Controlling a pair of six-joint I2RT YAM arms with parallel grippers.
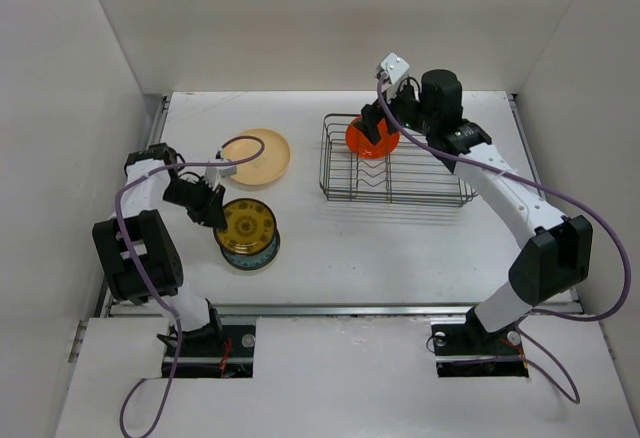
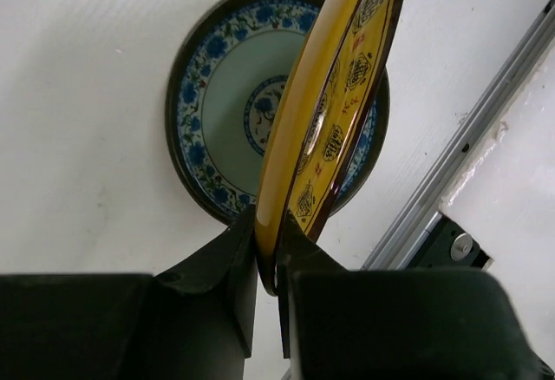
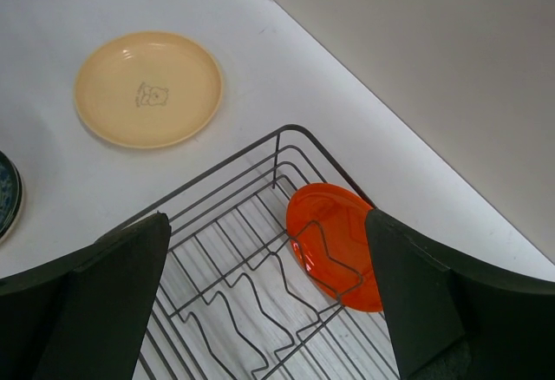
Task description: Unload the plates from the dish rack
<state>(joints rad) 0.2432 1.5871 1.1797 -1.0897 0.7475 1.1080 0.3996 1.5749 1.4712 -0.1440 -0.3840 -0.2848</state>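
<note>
Top view, rack: the rectangular dish rack [image 1: 420, 173] of thin dark metal wire stands on the white table [image 1: 400, 258], right of centre, with its long axis running left to right.
Top view, plate to unload: one orange-red round plate [image 1: 372, 140] stands on edge at the rack's left end. It is the only plate seen in the rack.
Top view, right gripper [image 1: 388, 118]: it hangs over that end with its fingers spread wide and nothing in them. The orange-red plate lies just below it.
Top view, left gripper [image 1: 208, 203]: it is well apart from the rack and clamped on the yellow patterned round plate [image 1: 245, 224], which is over the dark teal patterned round plate [image 1: 255, 255]. The large pale peach round plate [image 1: 258, 156] lies flat beyond them.
Top view, nearer arm: the right arm, by far, so the next pick looks like its own.
Left wrist view, grip: the fingers [image 2: 234, 267] stand narrow and pinch the yellow plate [image 2: 338, 111] by its rim. It is tilted steeply above the flat teal plate [image 2: 212, 128]; whether the two touch cannot be told.
Left wrist view, writing: medallions on the yellow plate carry character-like marks, which are unreadable.
Right wrist view, relation: the orange-red plate [image 3: 334, 241] lies ahead of the right gripper [image 3: 264, 224] and below it, nearer the right-hand finger. It leans in the rack's corner among the zigzag dividers [image 3: 230, 298], face across the rack's length. The jaws would likely need to descend astride its upper rim.
Right wrist view, writing: the peach plate [image 3: 147, 89] has a small line drawing at its centre but no legible words. No brand shows anywhere.
</note>
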